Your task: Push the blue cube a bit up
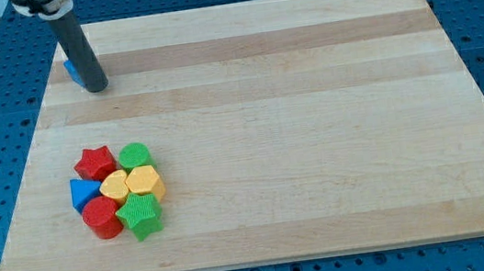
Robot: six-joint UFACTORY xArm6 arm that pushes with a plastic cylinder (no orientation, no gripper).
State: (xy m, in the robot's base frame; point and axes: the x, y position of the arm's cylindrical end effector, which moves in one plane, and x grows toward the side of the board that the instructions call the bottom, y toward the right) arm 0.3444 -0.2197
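- My tip (97,87) rests on the wooden board (297,129) near its top-left corner; it is a bare rod, holding nothing.
- The blue cube (73,71) sits just left of it, touching, mostly hidden.
- Other blocks cluster lower left, well apart.

The wooden board (312,99) lies open across its middle and the view's right — only a tight cluster at lower left blocks passage: red star (94,161), green star (142,215), yellow blocks (133,183).
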